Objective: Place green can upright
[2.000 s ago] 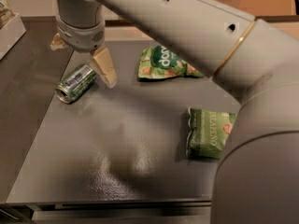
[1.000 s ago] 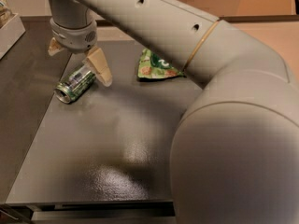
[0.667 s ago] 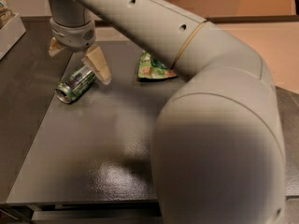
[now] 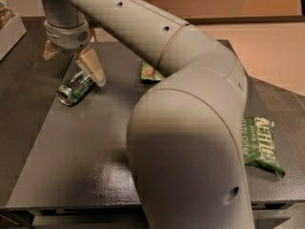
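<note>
The green can (image 4: 74, 88) lies on its side on the dark table (image 4: 86, 166) at the far left, its silver end facing the front left. My gripper (image 4: 70, 61) hangs just above and behind it, open, with one tan finger (image 4: 92, 66) over the can's far end and the other finger (image 4: 49, 50) off to the left. The can is not held. My arm sweeps across the middle of the view and hides much of the table.
A green snack bag (image 4: 150, 73) lies behind the arm near the table's middle, mostly hidden. A second green snack bag (image 4: 259, 144) lies at the right. A pale box edge (image 4: 10, 30) shows at the far left.
The gripper has stayed over the lying can. The arm's elbow has swung to the left and now covers more of the table and the middle snack bag.
</note>
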Available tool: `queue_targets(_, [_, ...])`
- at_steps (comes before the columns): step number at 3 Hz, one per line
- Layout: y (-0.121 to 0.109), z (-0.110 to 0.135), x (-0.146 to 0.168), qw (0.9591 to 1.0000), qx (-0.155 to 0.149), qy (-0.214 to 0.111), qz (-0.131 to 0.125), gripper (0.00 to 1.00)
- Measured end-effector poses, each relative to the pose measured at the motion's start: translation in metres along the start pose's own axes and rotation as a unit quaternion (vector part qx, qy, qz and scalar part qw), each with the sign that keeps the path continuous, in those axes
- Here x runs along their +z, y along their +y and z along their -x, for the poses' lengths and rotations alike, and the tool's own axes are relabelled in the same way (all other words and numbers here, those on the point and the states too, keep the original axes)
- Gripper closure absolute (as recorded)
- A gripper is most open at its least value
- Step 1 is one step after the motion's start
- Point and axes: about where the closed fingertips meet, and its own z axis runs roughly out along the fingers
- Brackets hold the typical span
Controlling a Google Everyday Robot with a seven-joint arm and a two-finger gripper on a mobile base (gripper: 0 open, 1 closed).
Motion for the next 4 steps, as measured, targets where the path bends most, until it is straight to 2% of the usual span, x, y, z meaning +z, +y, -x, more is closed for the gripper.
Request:
queue_targets(2, [-0.009,0.01,0.017,0.9997,-0.008,-0.009,0.021,0.0])
queue_targets(4, [-0.003,0.012,0.028,0.9991,0.0,-0.013,0.041,0.0])
